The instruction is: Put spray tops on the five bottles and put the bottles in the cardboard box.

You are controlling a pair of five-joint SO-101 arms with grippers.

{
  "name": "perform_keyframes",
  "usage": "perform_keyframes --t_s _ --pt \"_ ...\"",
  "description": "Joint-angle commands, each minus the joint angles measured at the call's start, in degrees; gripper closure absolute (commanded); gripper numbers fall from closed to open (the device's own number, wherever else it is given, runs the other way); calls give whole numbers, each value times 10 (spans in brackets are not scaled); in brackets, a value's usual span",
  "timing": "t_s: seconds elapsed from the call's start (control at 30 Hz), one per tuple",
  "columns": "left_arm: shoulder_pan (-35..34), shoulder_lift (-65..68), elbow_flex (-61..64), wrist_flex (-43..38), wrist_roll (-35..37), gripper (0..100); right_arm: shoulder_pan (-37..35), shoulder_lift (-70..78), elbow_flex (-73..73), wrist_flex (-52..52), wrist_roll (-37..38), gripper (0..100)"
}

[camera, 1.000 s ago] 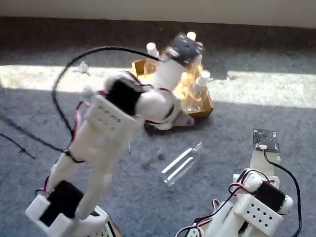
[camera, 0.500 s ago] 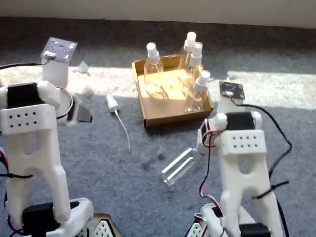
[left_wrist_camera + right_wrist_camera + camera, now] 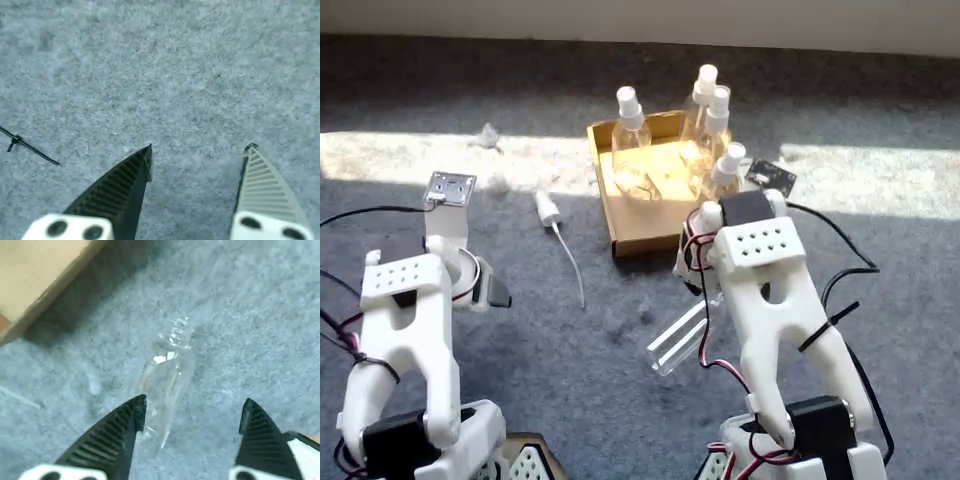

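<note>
A cardboard box [image 3: 638, 238] on the grey carpet holds several clear bottles with white spray tops [image 3: 629, 100]. One uncapped clear bottle [image 3: 677, 342] [image 3: 167, 374] lies on the carpet in front of the box. A loose spray top [image 3: 548, 210] with its thin tube lies left of the box. My right gripper [image 3: 192, 406] hangs open just above the lying bottle, whose lower body shows between the fingers and whose neck points away. My left gripper [image 3: 197, 151] is open over bare carpet at the left, well apart from the spray top, with one dark finger [image 3: 497, 291] showing.
The box's corner [image 3: 35, 280] lies close beyond the right gripper. A thin black cable [image 3: 30, 147] runs on the carpet near the left gripper. Small white scraps [image 3: 488, 135] lie left of the box. A sunlit band crosses the carpet behind.
The left arm has pulled back from above the box to the near left and lowered. The right arm has swung forward from the near right to over the lying bottle.
</note>
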Motion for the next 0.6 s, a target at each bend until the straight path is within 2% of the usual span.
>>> perform_keyframes --t_s 0.0,0.13,0.4,0.57 --pt "5 -19 30 -44 16 729 -6 -1 30 -84 -40 735" --pt "23 -19 53 -59 16 729 -4 -7 88 -124 -71 735" --pt "23 -19 58 -77 16 729 0 -1 117 -162 -72 735" --pt "24 -19 58 -76 16 729 0 -1 132 -174 -119 735"
